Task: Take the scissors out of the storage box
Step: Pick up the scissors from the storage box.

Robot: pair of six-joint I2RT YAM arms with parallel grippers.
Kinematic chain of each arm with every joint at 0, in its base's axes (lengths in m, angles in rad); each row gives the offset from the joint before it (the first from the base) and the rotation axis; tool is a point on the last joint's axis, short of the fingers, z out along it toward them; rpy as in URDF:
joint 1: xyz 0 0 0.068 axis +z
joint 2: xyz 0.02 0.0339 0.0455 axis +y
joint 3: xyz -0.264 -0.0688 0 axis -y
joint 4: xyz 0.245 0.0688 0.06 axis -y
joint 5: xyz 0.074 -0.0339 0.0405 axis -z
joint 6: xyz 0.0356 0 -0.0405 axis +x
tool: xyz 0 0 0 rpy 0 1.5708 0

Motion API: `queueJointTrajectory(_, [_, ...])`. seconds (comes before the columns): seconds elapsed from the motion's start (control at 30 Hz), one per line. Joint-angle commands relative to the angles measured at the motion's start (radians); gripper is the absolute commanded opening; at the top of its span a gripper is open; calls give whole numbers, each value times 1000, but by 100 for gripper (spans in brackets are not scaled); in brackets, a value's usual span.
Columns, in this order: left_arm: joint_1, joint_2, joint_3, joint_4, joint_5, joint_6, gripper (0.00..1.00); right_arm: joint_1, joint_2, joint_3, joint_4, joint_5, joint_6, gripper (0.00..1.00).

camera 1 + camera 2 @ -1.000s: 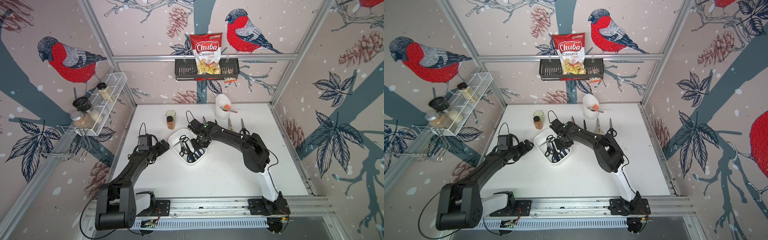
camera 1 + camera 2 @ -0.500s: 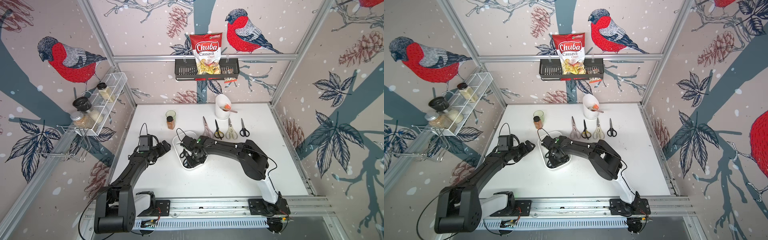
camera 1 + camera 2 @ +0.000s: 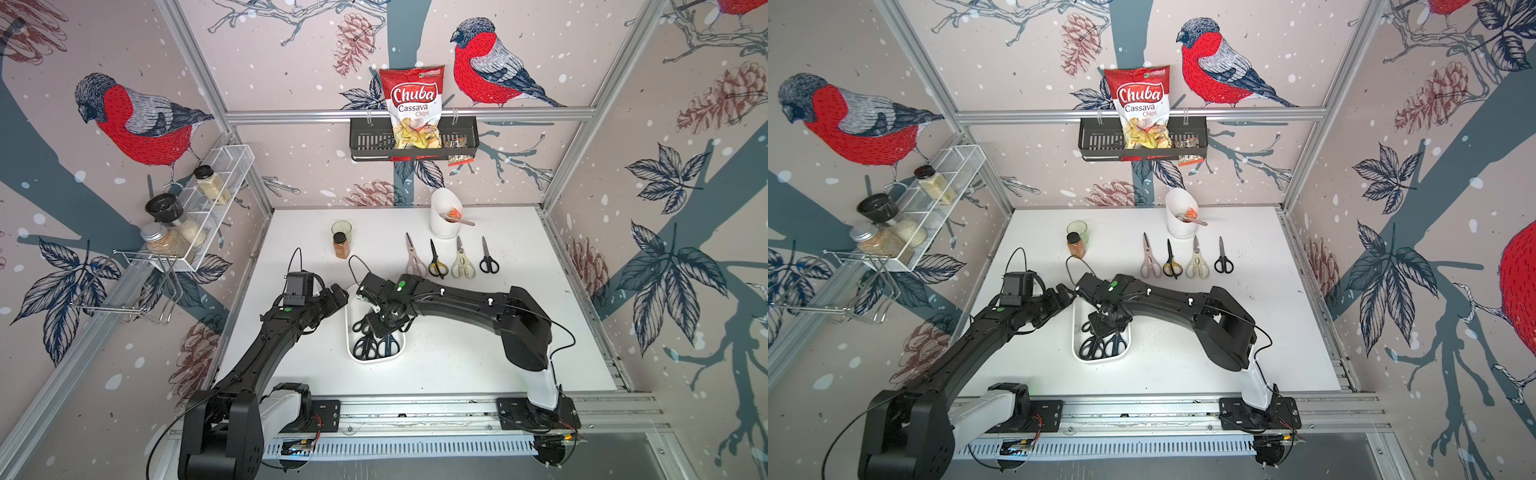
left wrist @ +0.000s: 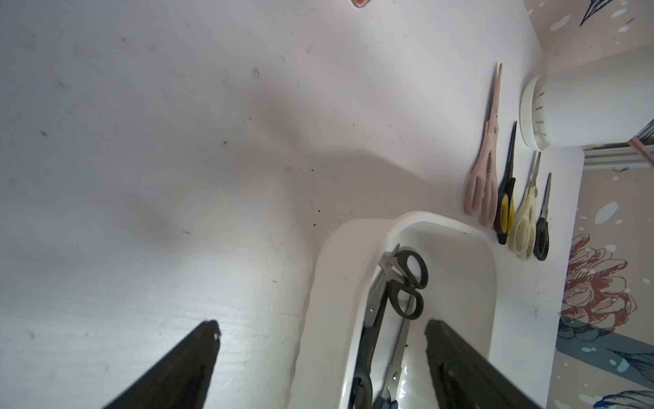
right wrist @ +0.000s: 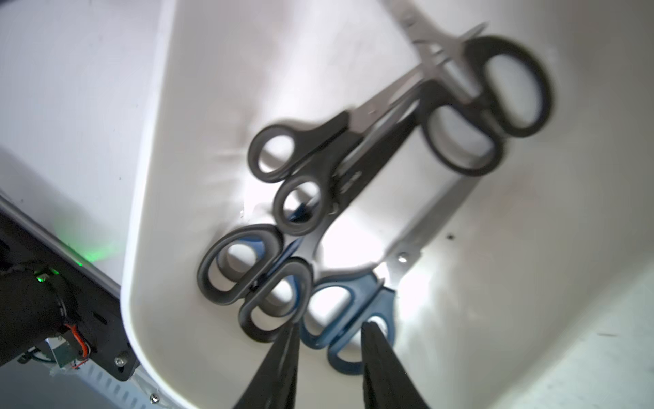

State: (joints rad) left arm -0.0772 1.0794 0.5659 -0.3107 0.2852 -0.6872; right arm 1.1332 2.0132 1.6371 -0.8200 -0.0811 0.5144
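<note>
Right arm has moved nearer to the robot over the storage box (image 5: 159, 177); left arm barely shifted. Right pincer (image 5: 331, 327) hovers over the box's near half, its two sides a narrow gap apart with nothing between them, above the dark blue scissors (image 5: 357, 310). Black pairs (image 5: 318, 134) lie piled beside the blue pair in the same box. Left pincer (image 4: 321, 323) is spread wide and holds nothing, straddling the box's wall at its far-left corner. On the tabletop (image 3: 478, 332), apart from the box, four pairs lie in a row with handles toward the robot: pinkish-beige pair (image 3: 414, 262), black-and-yellow pair (image 3: 437, 266), cream pair (image 3: 462, 266) and small black pair (image 3: 488, 262). They lie just in front of the white holder (image 3: 444, 216).
</note>
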Motion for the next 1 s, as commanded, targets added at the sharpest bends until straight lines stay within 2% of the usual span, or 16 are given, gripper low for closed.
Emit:
queueJointTrajectory(0.0, [-5,-38,-7,-52,-40,-71,95,-37,-36,-11,6,6,-20,35])
queueJointTrajectory(0.1, [-6,-82,-21,-61,-46,-100,95,-44,-59,-26,40,3,-22,34])
queueJointTrajectory(0.4, [-11,-132,-51,-65,-79,-142,95,-39,-12,-62,138,-132,58,34])
queueJointTrajectory(0.63, [-10,-75,-39,-59,-60,-58,95,0,80,56,107,-112,139,34])
queueJointTrajectory(0.73, [-5,-56,-41,-62,-54,-57,95,8,130,101,103,-106,163,34])
queueJointTrajectory(0.83, [16,-70,-53,-65,-33,-64,95,9,167,143,66,-67,209,32])
queueJointTrajectory(0.97, [52,-113,-70,-61,-24,-60,95,13,159,118,56,-8,273,31])
